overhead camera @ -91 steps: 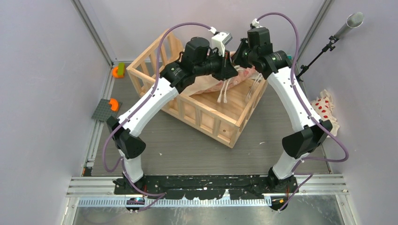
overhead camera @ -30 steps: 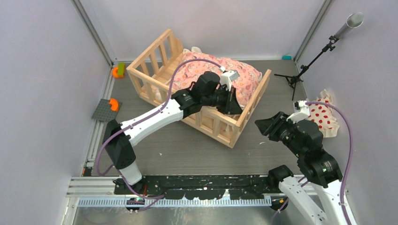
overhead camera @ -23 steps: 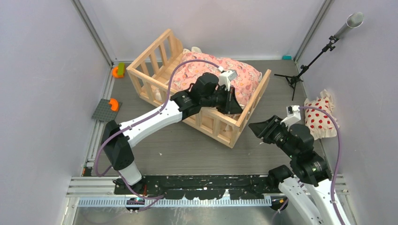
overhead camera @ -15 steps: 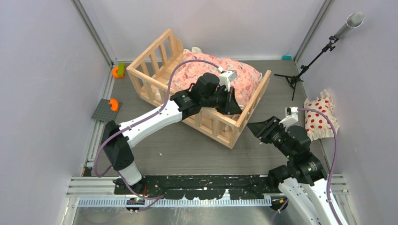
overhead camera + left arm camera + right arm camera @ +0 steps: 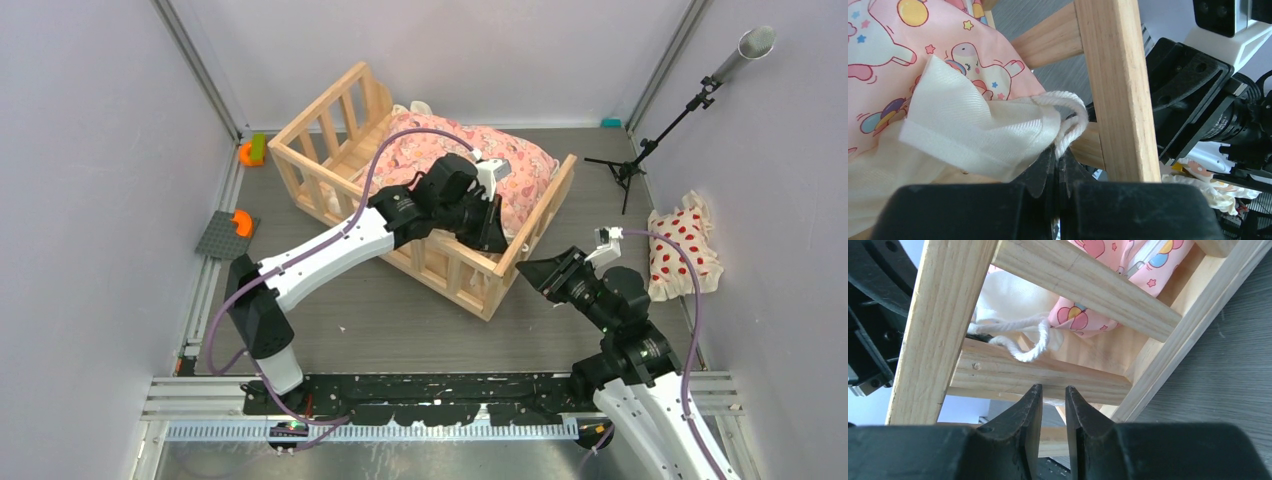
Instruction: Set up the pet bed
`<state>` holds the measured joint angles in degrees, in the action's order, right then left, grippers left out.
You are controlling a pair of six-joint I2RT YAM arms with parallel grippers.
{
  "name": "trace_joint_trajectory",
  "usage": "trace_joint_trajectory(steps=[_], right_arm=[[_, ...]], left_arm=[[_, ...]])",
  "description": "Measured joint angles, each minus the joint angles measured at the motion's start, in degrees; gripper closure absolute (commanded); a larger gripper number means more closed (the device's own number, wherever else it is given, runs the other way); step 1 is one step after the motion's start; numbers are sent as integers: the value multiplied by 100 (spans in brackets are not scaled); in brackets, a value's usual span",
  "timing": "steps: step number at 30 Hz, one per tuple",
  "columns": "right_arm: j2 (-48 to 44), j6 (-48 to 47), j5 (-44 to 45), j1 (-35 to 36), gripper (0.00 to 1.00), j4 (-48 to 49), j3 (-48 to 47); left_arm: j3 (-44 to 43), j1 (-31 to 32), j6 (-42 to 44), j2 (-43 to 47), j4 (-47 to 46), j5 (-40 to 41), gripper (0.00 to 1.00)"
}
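While the pet bed (image 5: 455,268) sits askew toward the back of the desk (image 5: 400,315) with the pink cushion (image 5: 515,168) lying inside it, the left gripper (image 5: 1057,165) hangs over the near right corner, pinched tight on the cushion's cream tie (image 5: 1070,107) right beside the corner post (image 5: 1118,90). Just outside that post, the right gripper (image 5: 1053,400) points at the looped tie, fingers slightly apart, holding nothing.

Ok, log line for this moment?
left gripper: shut on cream tie | right gripper: open, empty, at pet bed corner | cushion: inside bed
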<state>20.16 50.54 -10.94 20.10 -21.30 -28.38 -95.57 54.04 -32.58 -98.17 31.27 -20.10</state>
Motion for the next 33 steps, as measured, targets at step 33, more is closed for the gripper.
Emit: trace_joint_trajectory(steps=[33], right_arm=[[-278,367,-907,0,79,-155,111]], left_arm=[[210,39,-205,-98,221,103,100]])
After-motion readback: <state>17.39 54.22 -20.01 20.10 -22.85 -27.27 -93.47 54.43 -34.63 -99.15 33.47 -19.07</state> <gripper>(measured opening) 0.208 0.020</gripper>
